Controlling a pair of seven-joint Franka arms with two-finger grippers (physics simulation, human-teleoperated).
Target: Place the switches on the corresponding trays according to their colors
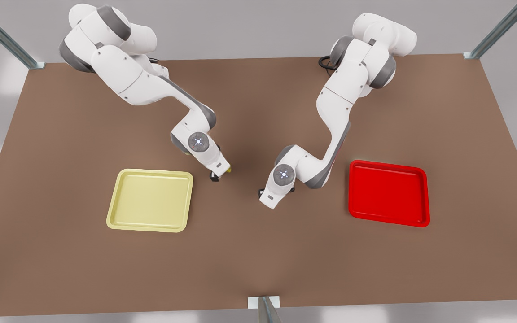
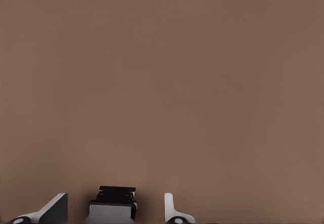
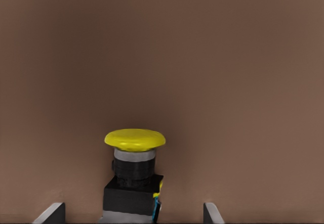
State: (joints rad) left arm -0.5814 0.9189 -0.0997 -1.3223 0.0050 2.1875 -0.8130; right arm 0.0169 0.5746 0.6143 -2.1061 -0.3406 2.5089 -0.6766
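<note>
The right pincer sits low over the brown desk, just beside the pale yellow tray, and it is open around the yellow switch's dark body. The left pincer hangs near the middle of the desk, open around a dark block whose cap is hidden. The red tray lies apart on the front view's right.
</note>
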